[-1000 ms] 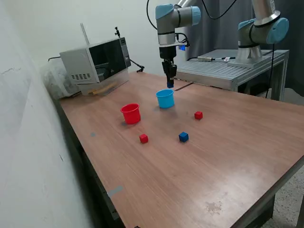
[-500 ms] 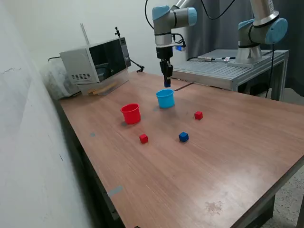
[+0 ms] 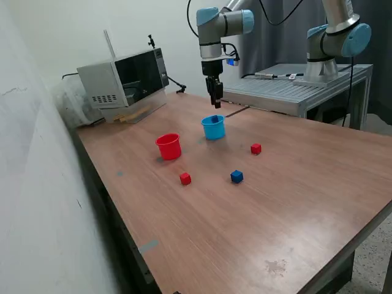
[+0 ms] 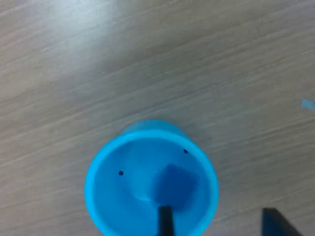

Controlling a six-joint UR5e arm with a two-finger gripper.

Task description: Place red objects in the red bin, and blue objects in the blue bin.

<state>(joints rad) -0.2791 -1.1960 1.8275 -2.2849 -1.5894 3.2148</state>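
Note:
The light-blue cup (image 3: 213, 127) stands upright on the wooden table (image 3: 294, 202). My gripper (image 3: 215, 103) hangs just above it, open and empty. In the wrist view a dark-blue cube (image 4: 174, 184) lies inside the blue cup (image 4: 101, 169), below my gripper (image 4: 219, 223). The red cup (image 3: 168, 146) stands at the exterior view's left of the blue cup. A second dark-blue cube (image 3: 236, 176) and two red cubes (image 3: 185, 178) (image 3: 256, 148) lie loose on the table, nearer the camera than the cups.
A microwave (image 3: 122, 76) stands at the table's back left corner in the exterior view. A second robot arm (image 3: 334, 43) is mounted on a metal bench (image 3: 288, 89) behind the table. A small tape mark (image 4: 307, 103) is on the wood.
My gripper has shifted slightly to the exterior view's left over the blue cup. The dark-blue cube it held has left the fingers and lies in the cup.

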